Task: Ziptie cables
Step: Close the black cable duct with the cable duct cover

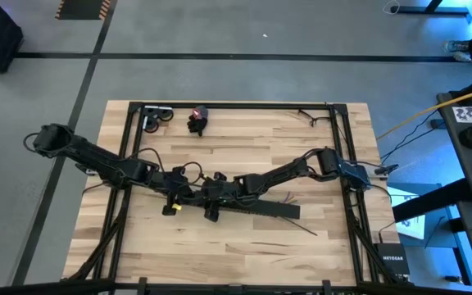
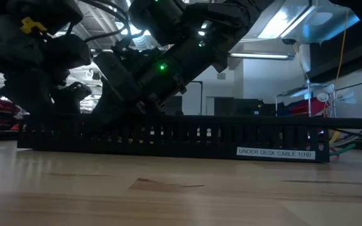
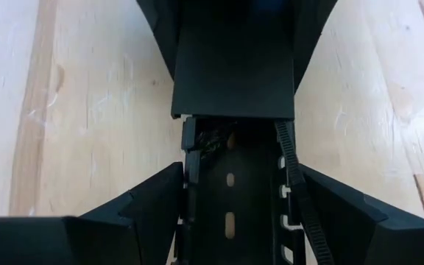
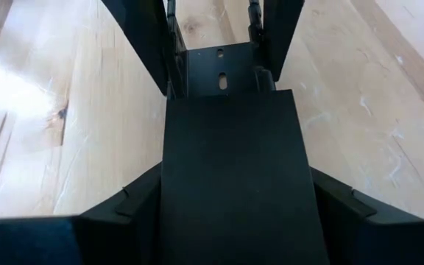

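Note:
A long black slotted bar (image 1: 269, 209) lies flat on the wooden table, its label side facing the low view (image 2: 275, 152). Both grippers meet at its left part, facing each other. My left gripper (image 3: 238, 213) straddles the bar's open slotted channel (image 3: 230, 180). My right gripper (image 4: 234, 199) straddles the bar's smooth covered stretch (image 4: 234, 162). A ribbed dark strip (image 3: 294, 173) runs along one channel wall. The cables, thin coloured wires (image 2: 341, 149), lie on the table past the bar's right end, and no gripper touches them. My left gripper has the bar's open channel between its two fingers, one finger (image 3: 153, 202) against each outer wall (image 3: 188, 169). It comes slanting down from the table's left, fingers along the bar. The bar rests on the table. My right gripper has the bar's covered stretch between its fingers (image 4: 135, 195), one on each long side (image 4: 166, 177). It comes slanting down from the table's right, along the bar, which stays flat on the table.
A small metal tool (image 1: 158, 116) and a dark-and-red object (image 1: 197, 120) sit near the far edge. Thin dark strips lie at the far right (image 1: 310, 117) and near the bar's right end (image 1: 303, 226). Black frame rails (image 1: 236, 105) border the table.

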Controlling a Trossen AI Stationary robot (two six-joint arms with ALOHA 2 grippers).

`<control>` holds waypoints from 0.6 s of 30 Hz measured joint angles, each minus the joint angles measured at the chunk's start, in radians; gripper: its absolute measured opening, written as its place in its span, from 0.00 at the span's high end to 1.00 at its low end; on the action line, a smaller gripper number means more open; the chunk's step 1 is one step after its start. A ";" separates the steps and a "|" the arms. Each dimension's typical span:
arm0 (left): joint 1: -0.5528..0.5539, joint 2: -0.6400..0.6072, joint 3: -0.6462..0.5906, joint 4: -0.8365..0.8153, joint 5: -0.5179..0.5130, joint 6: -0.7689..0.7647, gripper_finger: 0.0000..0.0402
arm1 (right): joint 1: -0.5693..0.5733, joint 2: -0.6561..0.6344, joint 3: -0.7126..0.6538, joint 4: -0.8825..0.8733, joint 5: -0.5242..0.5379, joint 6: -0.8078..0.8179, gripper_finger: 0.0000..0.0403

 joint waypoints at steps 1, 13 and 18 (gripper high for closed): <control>0.000 0.000 -0.007 0.009 0.002 -0.004 0.40 | 0.000 0.000 0.000 0.000 0.000 0.000 0.41; 0.000 0.000 -0.241 0.463 0.027 -0.126 0.40 | 0.000 0.000 0.000 -0.003 -0.004 -0.002 0.41; 0.000 0.001 -0.295 0.575 0.030 -0.053 0.40 | 0.000 0.000 0.000 -0.001 -0.003 0.000 0.41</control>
